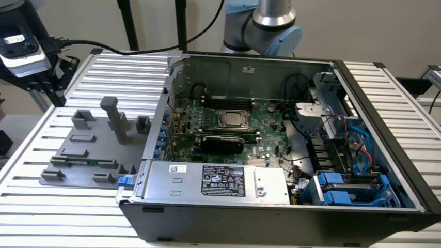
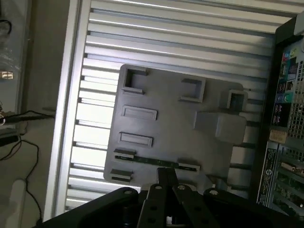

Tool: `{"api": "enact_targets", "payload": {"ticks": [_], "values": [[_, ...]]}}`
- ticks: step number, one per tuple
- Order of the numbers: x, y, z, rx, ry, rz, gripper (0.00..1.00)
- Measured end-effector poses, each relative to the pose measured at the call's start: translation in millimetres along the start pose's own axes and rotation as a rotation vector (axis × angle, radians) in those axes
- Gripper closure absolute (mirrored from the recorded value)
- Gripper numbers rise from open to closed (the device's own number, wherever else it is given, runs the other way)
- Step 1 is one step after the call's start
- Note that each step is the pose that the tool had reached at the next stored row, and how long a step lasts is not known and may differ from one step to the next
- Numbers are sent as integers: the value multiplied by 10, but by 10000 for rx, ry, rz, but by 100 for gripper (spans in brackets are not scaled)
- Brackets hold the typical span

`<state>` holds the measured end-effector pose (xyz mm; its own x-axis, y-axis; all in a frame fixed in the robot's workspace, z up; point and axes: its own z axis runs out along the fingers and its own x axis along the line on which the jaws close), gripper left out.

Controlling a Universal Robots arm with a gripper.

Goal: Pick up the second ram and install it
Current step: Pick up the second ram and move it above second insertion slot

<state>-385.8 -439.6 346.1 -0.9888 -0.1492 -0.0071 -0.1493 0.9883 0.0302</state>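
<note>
Hanging above the bench [image 1: 20,170] with jaws closed together, empty. With the second ram [image 2: 156,162] lying slotted in the grey holder plate [image 2: 175,118], at 9 o'clock of the open computer case [image 1: 276,217]. Probably best gripped mid-length, squarely across its thin edges, lifted straight.

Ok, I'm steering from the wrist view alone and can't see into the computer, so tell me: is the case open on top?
Observer: Yes, the case lies on its side, open upward, with the motherboard exposed.
Operator: Where's the CPU socket on it?
Observer: The CPU socket sits around the middle of the board.
Operator: And how high is my pincer?
Observer: The pincer hangs high above the table, well clear of the grey holder plate where the second ram lies.
</note>
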Motion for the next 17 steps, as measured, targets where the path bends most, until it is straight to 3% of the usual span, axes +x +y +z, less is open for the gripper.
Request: {"api": "enact_targets", "payload": {"ticks": [17], "values": [[0,-2,61,-22,94,-3094,89]]}}
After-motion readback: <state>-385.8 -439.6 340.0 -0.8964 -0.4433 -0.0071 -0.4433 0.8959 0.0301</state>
